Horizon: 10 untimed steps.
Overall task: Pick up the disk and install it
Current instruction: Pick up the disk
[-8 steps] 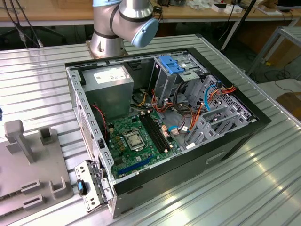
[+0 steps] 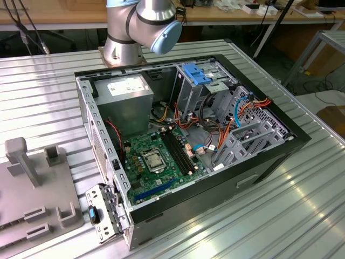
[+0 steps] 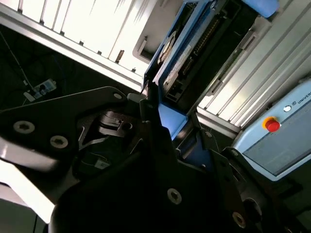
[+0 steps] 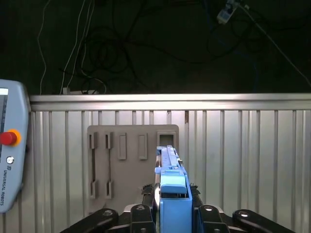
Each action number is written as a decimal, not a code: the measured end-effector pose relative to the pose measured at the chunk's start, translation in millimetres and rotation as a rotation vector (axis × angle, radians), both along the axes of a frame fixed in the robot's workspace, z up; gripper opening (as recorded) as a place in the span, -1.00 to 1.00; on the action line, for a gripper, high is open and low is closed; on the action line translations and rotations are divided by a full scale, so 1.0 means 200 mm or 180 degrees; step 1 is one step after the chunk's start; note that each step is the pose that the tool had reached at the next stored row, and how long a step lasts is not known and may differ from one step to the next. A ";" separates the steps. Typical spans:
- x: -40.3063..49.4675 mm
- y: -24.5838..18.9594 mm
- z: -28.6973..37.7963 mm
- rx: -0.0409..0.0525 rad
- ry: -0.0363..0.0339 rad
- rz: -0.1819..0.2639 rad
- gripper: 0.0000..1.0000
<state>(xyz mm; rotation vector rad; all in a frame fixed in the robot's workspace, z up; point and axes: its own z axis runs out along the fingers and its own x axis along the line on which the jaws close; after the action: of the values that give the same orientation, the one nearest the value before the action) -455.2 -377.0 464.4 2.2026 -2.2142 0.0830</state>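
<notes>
Over the grey fixture plate [image 4: 131,165], the disk [image 4: 167,160] stands on edge, with the jaws clamped on its flanks at the end away from the plate. It is judged rigid, fairly heavy and shock-sensitive. The blue carrier frame [image 3: 171,121] gives the safer hold. The counter [image 4: 243,155] lies open around the plate. A pendant [image 4: 9,160] sits beside it.

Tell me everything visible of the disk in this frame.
The disk is a flat drive in a bright blue plastic carrier frame. In the first wrist view it shows edge-on, sticking out from the gripper, which clamps its blue end from both sides. The second wrist view shows one broad face: dark, with a circuit board and connector row, edged in blue. Behind it lie the ribbed metal table and a grey fixture plate.
</notes>
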 end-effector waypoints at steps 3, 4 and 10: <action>0.000 0.000 0.044 0.0000 -0.0001 0.0000 -0.26; 0.000 0.000 0.071 0.0000 0.0000 0.0000 -0.26; 0.000 0.000 0.210 0.0000 0.0000 0.0000 -0.26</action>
<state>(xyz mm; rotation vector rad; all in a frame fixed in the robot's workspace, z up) -455.2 -377.0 506.4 2.2026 -2.2142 0.0830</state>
